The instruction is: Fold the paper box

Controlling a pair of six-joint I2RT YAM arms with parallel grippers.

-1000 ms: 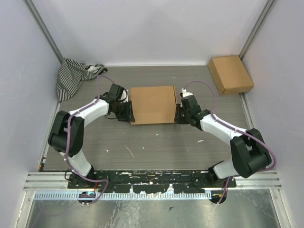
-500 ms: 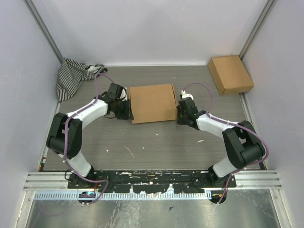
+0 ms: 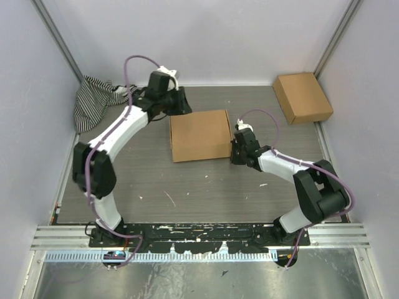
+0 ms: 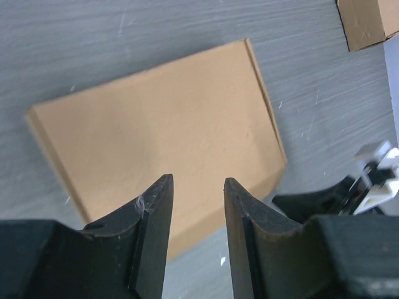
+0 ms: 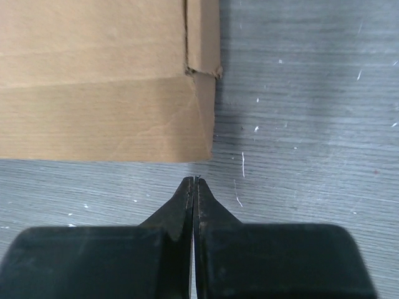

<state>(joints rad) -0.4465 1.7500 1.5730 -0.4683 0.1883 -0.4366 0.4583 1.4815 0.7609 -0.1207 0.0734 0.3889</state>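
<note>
Right claw [image 5: 194,182] pressed together, empty, tips just right of paper box [image 3: 199,135], which sits centre tabletop [image 3: 187,187], long axis left-right. Left claw [image 4: 196,187] half spread, empty, hovers above its far-left corner. Right arm nearer.

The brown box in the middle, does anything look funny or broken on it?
Only small things. The paper box sits a bit crooked on the table, and the right wrist view shows one corner with a little ragged, crumpled notch where a flap edge ends. Nothing is spilled or torn open.
</note>
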